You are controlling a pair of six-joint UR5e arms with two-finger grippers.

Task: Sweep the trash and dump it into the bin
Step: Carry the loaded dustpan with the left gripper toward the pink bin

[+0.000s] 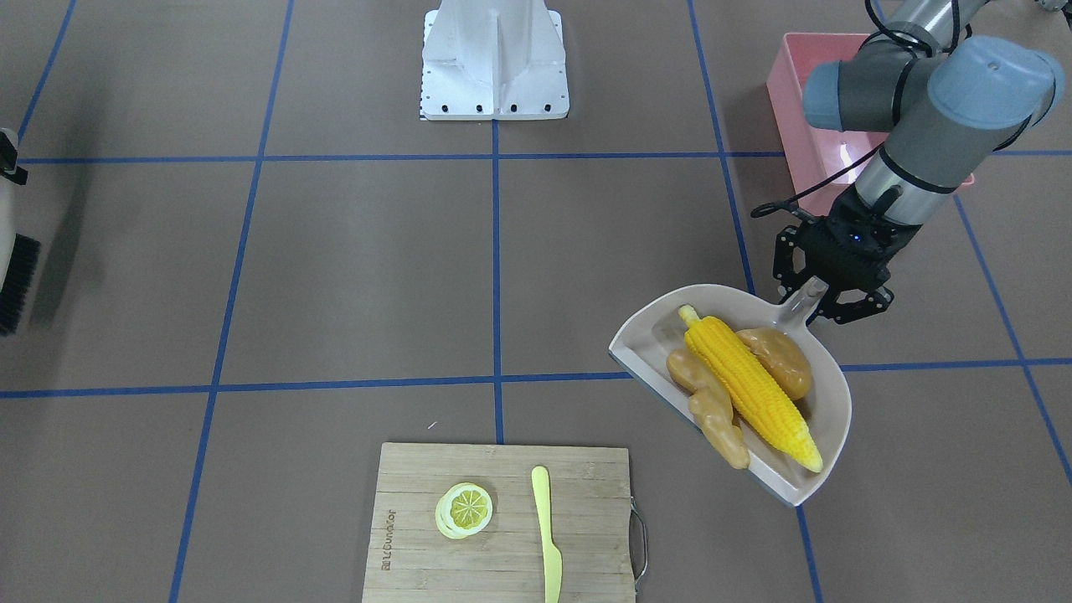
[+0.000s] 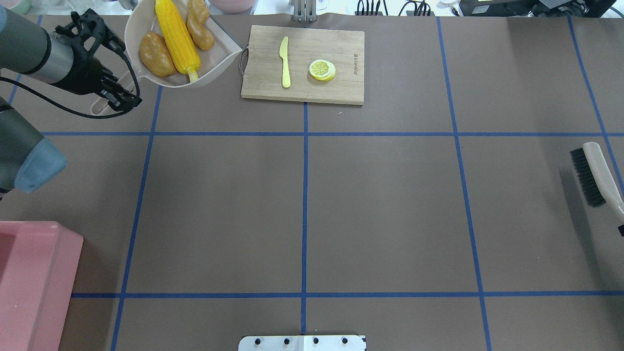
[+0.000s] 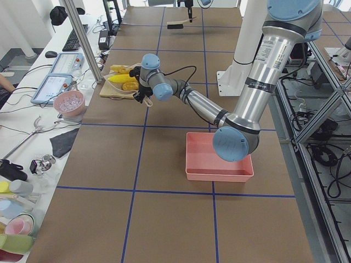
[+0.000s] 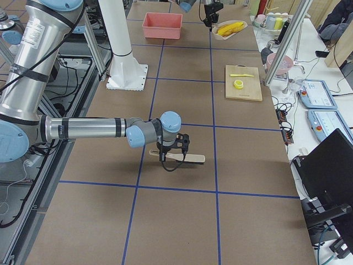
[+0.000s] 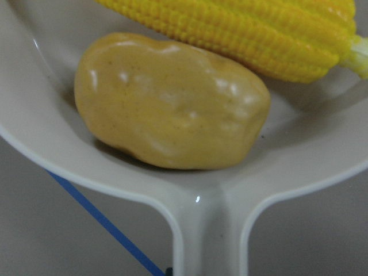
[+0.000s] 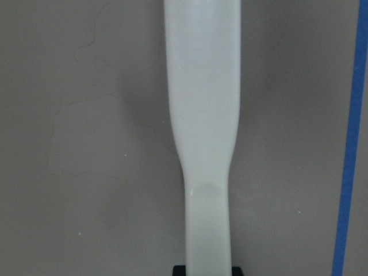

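Three things in the dustpan (image 1: 833,394): corn cob (image 1: 749,381), ginger root (image 1: 712,406), potato (image 1: 785,358).

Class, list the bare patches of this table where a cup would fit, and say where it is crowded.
Bare: the wide middle, bordered by the cutting board, the base plate, the pink bin and the brush; also the far corner beyond the brush. Crowded: the far left corner, where the left gripper holds the loaded dustpan beside the board.

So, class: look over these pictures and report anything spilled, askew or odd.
Nothing spilled. The tan knobby ginger root lies along the beige plastic dustpan's open lip, one end overhanging, so it could slip out.
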